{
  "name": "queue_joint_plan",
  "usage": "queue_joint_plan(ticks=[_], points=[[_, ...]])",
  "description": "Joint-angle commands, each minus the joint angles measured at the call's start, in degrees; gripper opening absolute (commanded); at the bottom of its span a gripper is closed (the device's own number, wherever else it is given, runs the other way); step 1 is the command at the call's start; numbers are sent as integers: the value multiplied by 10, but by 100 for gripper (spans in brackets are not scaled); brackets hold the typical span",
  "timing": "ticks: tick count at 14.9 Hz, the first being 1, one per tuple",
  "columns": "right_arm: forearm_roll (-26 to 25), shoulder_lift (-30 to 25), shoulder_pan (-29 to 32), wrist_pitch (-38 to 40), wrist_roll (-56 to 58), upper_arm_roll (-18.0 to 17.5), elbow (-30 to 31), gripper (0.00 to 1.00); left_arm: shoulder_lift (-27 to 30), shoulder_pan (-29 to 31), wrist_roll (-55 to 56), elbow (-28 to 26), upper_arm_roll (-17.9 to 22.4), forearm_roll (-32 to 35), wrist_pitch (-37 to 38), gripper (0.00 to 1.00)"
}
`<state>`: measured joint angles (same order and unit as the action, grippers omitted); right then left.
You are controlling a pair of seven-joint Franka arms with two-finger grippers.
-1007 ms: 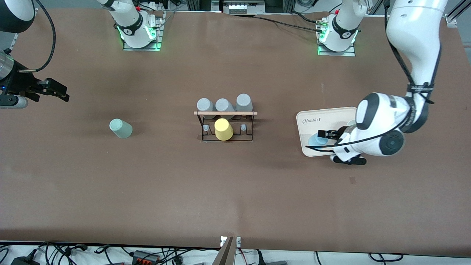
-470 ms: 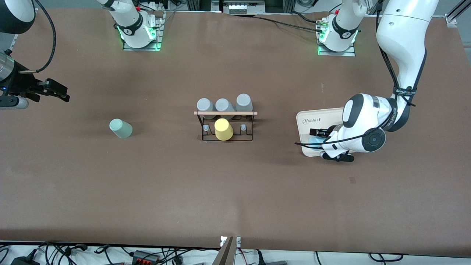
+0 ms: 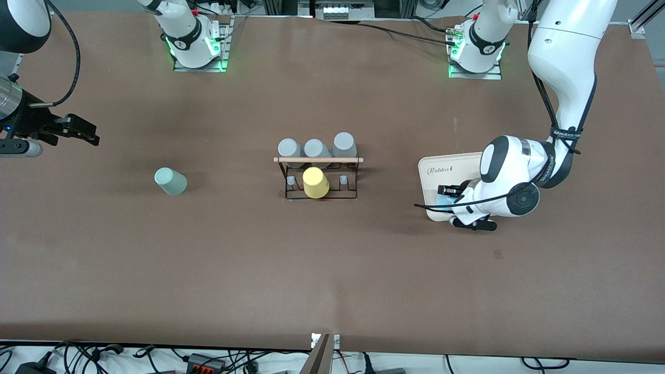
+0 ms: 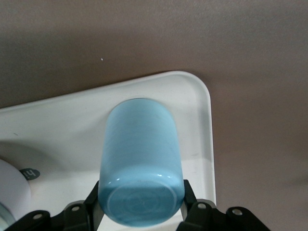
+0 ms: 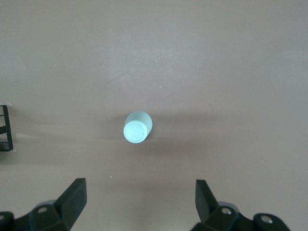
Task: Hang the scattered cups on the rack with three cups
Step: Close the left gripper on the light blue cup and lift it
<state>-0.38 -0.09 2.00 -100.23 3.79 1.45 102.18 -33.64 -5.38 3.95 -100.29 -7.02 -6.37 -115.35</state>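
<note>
The light blue cup [image 4: 141,159] stands upside down on the cream tray [image 3: 441,166] toward the left arm's end of the table. My left gripper [image 3: 448,193] is closing on its base end, one finger on each side [image 4: 141,198]. The mint green cup [image 3: 170,181] stands upside down on the table toward the right arm's end and shows in the right wrist view [image 5: 137,128]. My right gripper [image 3: 94,134] [image 5: 141,192] hangs open and empty above the table near that end, apart from the mint cup. The black wire rack [image 3: 318,160] stands mid-table.
The rack holds a yellow cup [image 3: 315,182] on a peg nearer the front camera and three grey cups [image 3: 317,148] in its row farther from it. A corner of the rack shows in the right wrist view [image 5: 5,127]. The tray's rim [image 4: 204,96] lies beside the blue cup.
The left arm has come down and moved toward the tray's corner nearer the front camera, onto the blue cup. The right gripper has barely shifted. The cups on the table and rack have not moved.
</note>
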Motion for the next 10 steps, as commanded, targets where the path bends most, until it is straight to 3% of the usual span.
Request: queue_joint_plan(ticks=[1,5,8,10], points=[[-5,1,3,-1,7,-1,-1,100,8,-3,-10,21,-1,-11,4,21],[-5,14,3,-2,8,-2,-1,100,17,-3,3,89,-26,-11,79,14],[-4,22,2,-1,5,-2,-1,100,16,-5,91,175,-62,-18,159,13],[-1,38,1,-7,3,-2,-8,100,12,-7,175,212,-83,-87,180,12]])
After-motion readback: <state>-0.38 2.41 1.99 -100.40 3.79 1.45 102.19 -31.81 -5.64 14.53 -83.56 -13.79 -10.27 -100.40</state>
